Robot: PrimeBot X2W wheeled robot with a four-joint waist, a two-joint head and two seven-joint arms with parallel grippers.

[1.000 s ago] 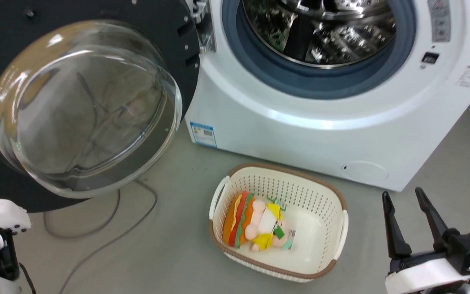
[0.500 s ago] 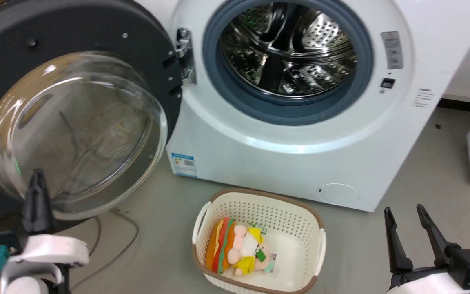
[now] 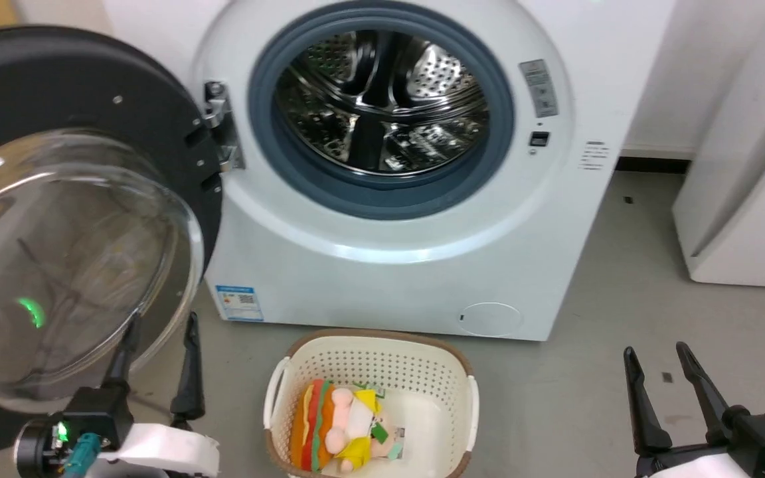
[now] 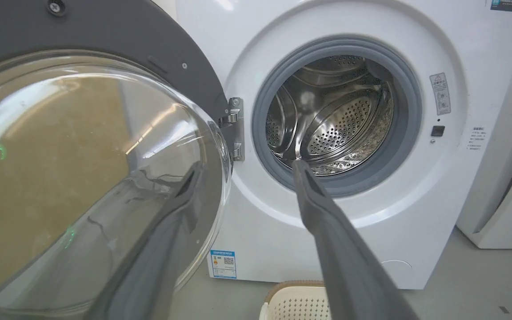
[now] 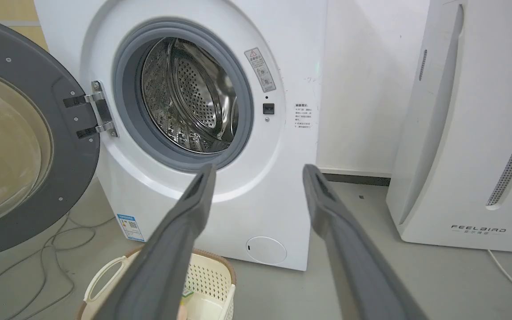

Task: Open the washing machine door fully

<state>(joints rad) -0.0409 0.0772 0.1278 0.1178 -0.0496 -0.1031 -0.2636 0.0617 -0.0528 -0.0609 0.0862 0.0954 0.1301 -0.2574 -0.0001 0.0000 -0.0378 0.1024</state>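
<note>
Now my head camera has pulled back, so the whole washing machine [image 3: 422,265] opening shows, drum exposed. The washing machine door [image 3: 57,79] hangs swung wide at the machine's left, so I judge the opening done. My left gripper [image 3: 162,323] has come up beside the glass bowl with its fingers apart and empty. The right gripper [image 3: 655,350] is likewise spread.

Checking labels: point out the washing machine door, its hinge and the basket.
washing machine door [image 3: 70,245], head view, glass bowl centre.
hinge [image 5: 103,111], right wrist view, metal bracket.
basket [image 3: 382,362], head view, back wall.
</note>
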